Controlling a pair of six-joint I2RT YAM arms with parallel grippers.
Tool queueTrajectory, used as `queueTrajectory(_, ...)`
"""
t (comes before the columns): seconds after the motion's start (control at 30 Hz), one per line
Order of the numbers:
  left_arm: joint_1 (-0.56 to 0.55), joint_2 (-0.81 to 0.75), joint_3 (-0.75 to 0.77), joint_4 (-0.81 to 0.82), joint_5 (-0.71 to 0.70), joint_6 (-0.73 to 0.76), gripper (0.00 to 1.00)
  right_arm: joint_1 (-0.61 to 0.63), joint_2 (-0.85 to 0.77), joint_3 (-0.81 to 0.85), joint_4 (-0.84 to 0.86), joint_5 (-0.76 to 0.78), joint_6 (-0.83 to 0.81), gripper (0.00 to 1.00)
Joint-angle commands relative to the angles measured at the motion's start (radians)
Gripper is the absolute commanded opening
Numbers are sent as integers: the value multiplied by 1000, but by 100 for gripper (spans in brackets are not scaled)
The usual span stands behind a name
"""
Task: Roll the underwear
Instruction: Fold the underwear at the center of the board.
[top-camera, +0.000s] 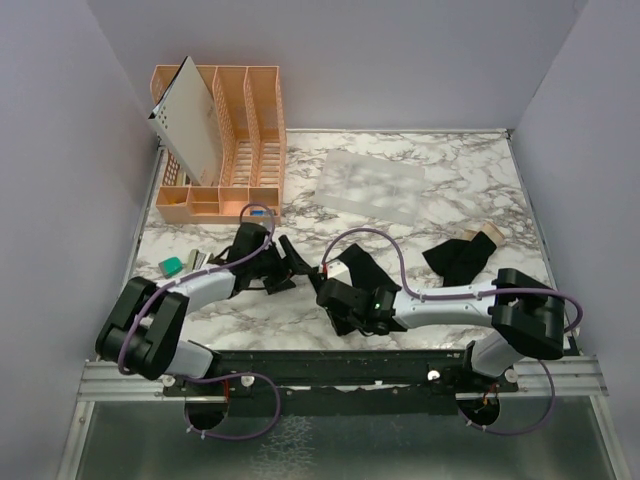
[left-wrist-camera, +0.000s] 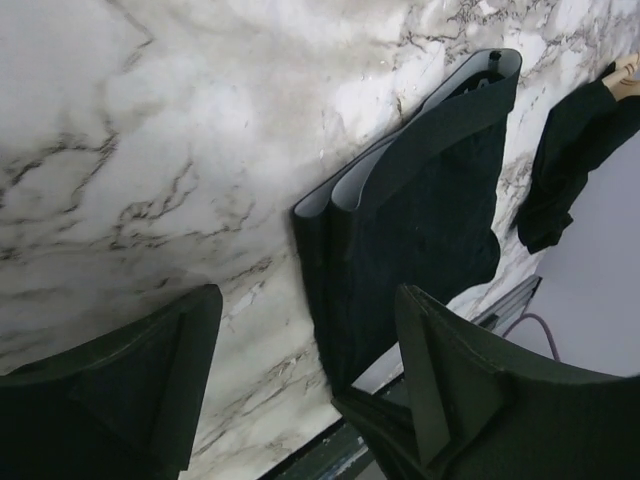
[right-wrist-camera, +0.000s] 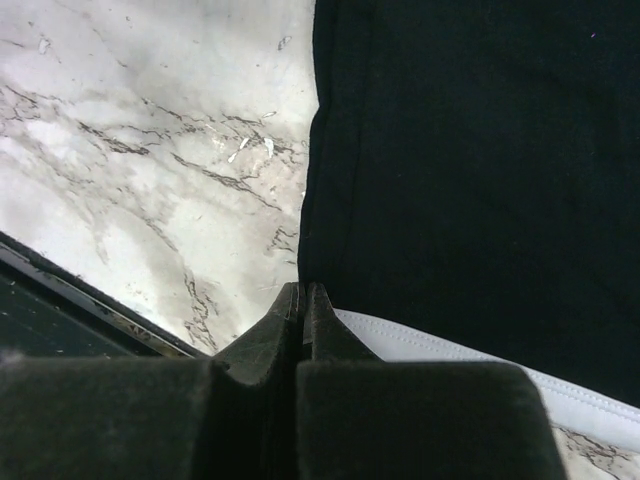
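One black underwear (top-camera: 362, 268) lies flat near the middle of the marble table (top-camera: 300, 320). The left wrist view shows this underwear (left-wrist-camera: 420, 240) folded, with a pale waistband lining along its upper edge. My right gripper (right-wrist-camera: 303, 292) is shut, its tips pinching the near corner of the underwear (right-wrist-camera: 470, 170) beside the white waistband (right-wrist-camera: 450, 355). My left gripper (left-wrist-camera: 310, 370) hovers open just left of the cloth, nothing between its fingers (left-wrist-camera: 465, 390). In the top view the left gripper (top-camera: 290, 262) and right gripper (top-camera: 338, 292) flank this garment. A second black underwear (top-camera: 460, 258) with a tan band (top-camera: 487, 235) lies crumpled at the right.
An orange rack (top-camera: 240, 140) with a grey board (top-camera: 190, 115) leaning on it stands at the back left. A frosted plastic sheet (top-camera: 372, 185) lies at the back centre. A small green object (top-camera: 172, 266) sits at the left. The metal rail (top-camera: 340, 375) runs along the near edge.
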Motion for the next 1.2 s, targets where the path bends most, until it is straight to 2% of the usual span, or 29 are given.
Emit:
queueTrajectory(0.0, -61, 109, 47, 82, -76, -85, 75, 1, 15, -10, 59, -38, 37, 0)
queueTrajectory(0.13, -85, 175, 63, 84, -111, -105, 69, 1, 19, -9, 54, -36, 36, 0)
queueTrajectory(0.3, -102, 224, 68, 81, -141, -94, 53, 0, 14, -7, 49, -34, 36, 0)
queueTrajectory(0.43, -122, 227, 71, 39, -196, -67, 47, 1, 19, -1, 42, -34, 33, 0)
queueTrajectory(0.63, -150, 267, 95, 32, -209, -45, 38, 1, 18, 2, 43, -37, 30, 0)
queueTrajectory(0.83, -163, 282, 109, 30, -216, -35, 38, 1, 24, 7, 31, -35, 30, 0)
queueTrajectory(1.0, -163, 265, 117, -11, -228, -7, 49, 0, 23, 7, 25, -24, 34, 0)
queueTrajectory(1.17, -167, 274, 113, -13, -220, 23, 48, -1, 31, 21, 15, -17, 30, 0)
